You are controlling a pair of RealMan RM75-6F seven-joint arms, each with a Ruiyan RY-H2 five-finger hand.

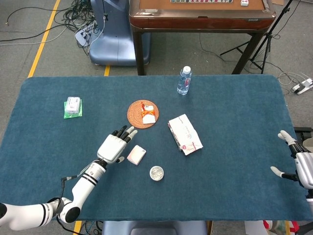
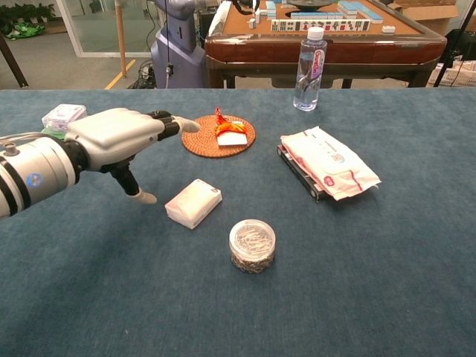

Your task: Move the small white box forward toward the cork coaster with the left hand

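The small white box (image 1: pixel 136 154) (image 2: pixel 193 203) lies flat on the blue table, a little nearer to me than the round cork coaster (image 1: pixel 142 114) (image 2: pixel 219 136). An orange-and-white packet (image 1: pixel 148 112) (image 2: pixel 231 131) rests on the coaster. My left hand (image 1: pixel 112 147) (image 2: pixel 119 137) hovers just left of the box with fingers spread, touching nothing. My right hand (image 1: pixel 299 164) sits at the table's right edge, fingers apart and empty.
A round clear tin (image 1: pixel 156 173) (image 2: pixel 252 245) stands just right of the box and nearer to me. A wrapped tissue pack (image 1: pixel 185 133) (image 2: pixel 328 171) lies to the right, a water bottle (image 1: pixel 184 80) (image 2: pixel 310 59) at the back, and a small packet on green (image 1: pixel 73 106) (image 2: pixel 64 115) at the far left.
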